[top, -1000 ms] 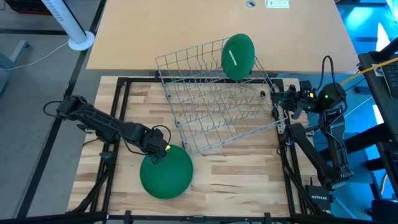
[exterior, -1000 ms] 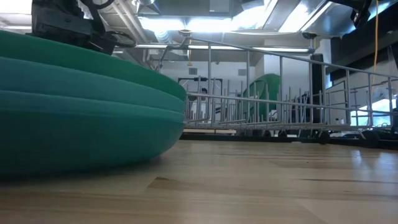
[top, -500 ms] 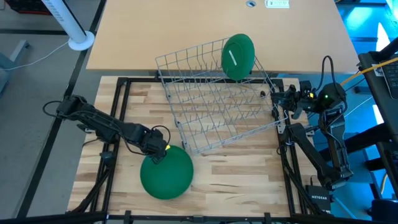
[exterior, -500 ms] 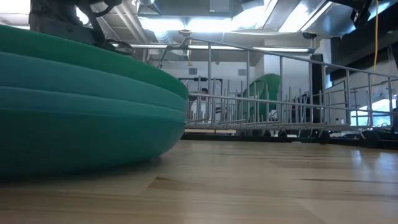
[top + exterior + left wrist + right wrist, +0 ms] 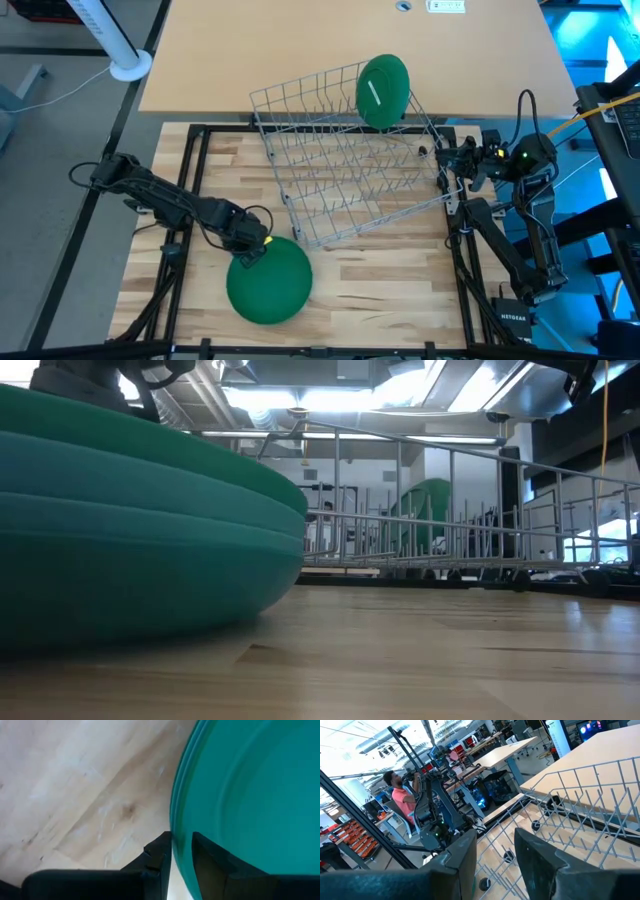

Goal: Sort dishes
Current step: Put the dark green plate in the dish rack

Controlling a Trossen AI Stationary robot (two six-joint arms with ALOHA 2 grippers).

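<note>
Left gripper (image 5: 171,851): positioned at the rim of the stacked green plates (image 5: 268,280) lying on the wooden surface (image 5: 380,275). In the left wrist view one finger sits outside the rim and the other over the top plate's face, the edge running between them; the gap is narrow, and the fingers have not yet closed on the rim. An edge grip is the evident choice, since flat plates offer no other purchase.

The low view shows several plates nested in the stack (image 5: 140,530).

One further plate (image 5: 382,91) stands on edge at the far corner of the wire rack (image 5: 345,150), well apart from the left fingers, held upright by the rack's wires.

Right gripper (image 5: 492,857): waiting beside the rack's right end, fingers apart and holding nothing.

Judgement: the sorting is in an early stage.
</note>
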